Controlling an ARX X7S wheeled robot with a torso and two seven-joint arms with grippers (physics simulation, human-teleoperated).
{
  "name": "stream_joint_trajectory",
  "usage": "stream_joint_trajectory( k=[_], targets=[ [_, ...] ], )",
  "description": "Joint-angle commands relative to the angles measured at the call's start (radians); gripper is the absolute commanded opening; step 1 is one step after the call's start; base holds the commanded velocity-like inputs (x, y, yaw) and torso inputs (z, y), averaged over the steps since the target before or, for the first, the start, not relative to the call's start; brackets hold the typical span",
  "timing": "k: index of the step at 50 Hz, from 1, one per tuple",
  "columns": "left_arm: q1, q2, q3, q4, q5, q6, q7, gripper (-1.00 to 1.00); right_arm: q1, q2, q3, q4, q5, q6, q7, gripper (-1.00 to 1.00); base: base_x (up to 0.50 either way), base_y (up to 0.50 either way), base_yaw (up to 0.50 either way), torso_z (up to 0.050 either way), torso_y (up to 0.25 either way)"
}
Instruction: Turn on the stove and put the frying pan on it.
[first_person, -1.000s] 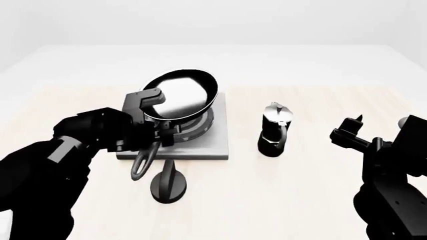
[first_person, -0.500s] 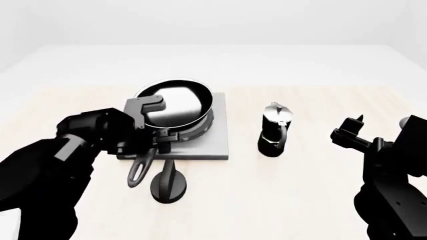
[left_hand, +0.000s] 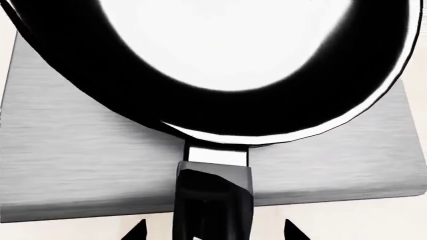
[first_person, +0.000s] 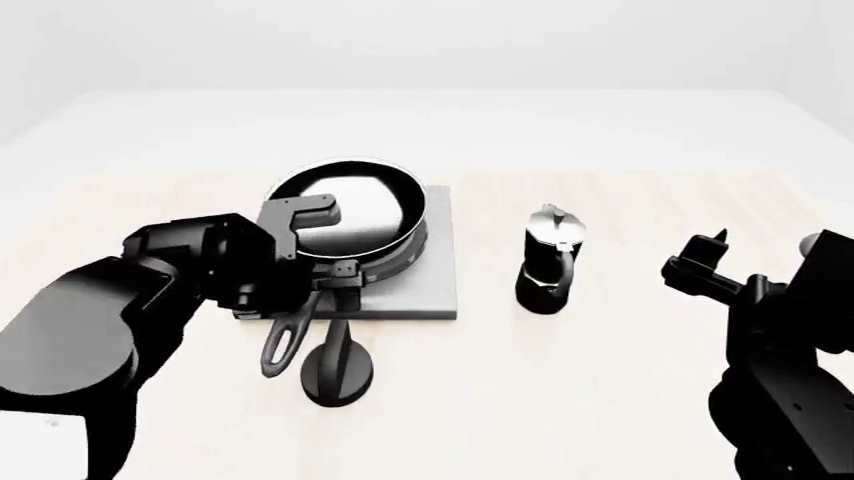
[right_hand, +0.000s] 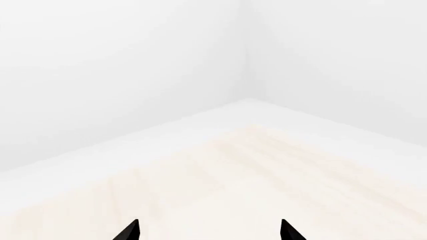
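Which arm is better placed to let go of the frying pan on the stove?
Left. The left gripper is at the frying pan handle, over the stove. The right gripper is far away, past the moka pot.

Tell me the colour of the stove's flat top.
Brushed grey metal with fine streaks: the stove shows best in the left wrist view, under the frying pan.

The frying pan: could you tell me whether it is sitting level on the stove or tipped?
Level: the frying pan sits flat over the stove, handle past the edge.
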Motion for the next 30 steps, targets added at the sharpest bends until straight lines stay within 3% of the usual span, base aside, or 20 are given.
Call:
stream_joint_trajectory(
  k=[1, 8, 9, 11, 14, 18, 30],
  targets=[
    [-0.023, 0.016, 0.301, 0.001, -0.304, 0.037, 0.056, 1.0, 0.0, 0.001, -0.004, 0.002, 0.001, -0.002, 0.001, 1.0, 0.0, 0.0, 0.0, 0.0, 0.0],
    [-0.09, 0.028, 0.394, 0.005, -0.362, 0.004, 0.038, 1.0, 0.003, 0.0, -0.011, 0.011, -0.004, -0.006, 0.0, 1.0, 0.0, 0.0, 0.0, 0.0, 0.0],
    [-0.239, -0.079, 0.356, 0.155, -0.374, 0.081, -0.107, 1.0, 0.003, 0.0, -0.012, 0.01, -0.004, -0.005, 0.001, 1.0, 0.0, 0.0, 0.0, 0.0, 0.0],
    [-0.349, -0.184, 0.322, 0.455, -0.391, 0.142, -0.234, 1.0, 0.002, 0.001, -0.011, 0.008, -0.002, -0.004, 0.002, 1.0, 0.0, 0.0, 0.0, 0.0, 0.0],
    [-0.466, -0.265, 0.299, 0.778, -0.402, 0.177, -0.358, 1.0, 0.002, 0.0, -0.015, 0.009, -0.004, -0.005, 0.002, 1.0, 0.0, 0.0, 0.0, 0.0, 0.0],
    [-0.562, -0.311, 0.279, 0.909, -0.411, 0.192, -0.452, 1.0, 0.0, 0.001, -0.013, 0.004, 0.0, -0.003, 0.003, 1.0, 0.0, 0.0, 0.0, 0.0, 0.0],
    [-0.735, -0.368, 0.219, 1.121, -0.431, 0.186, -0.573, 1.0, -0.001, 0.002, -0.016, 0.0, 0.003, 0.0, 0.006, 1.0, 0.0, 0.0, 0.0, 0.0, 0.0]
  ],
)
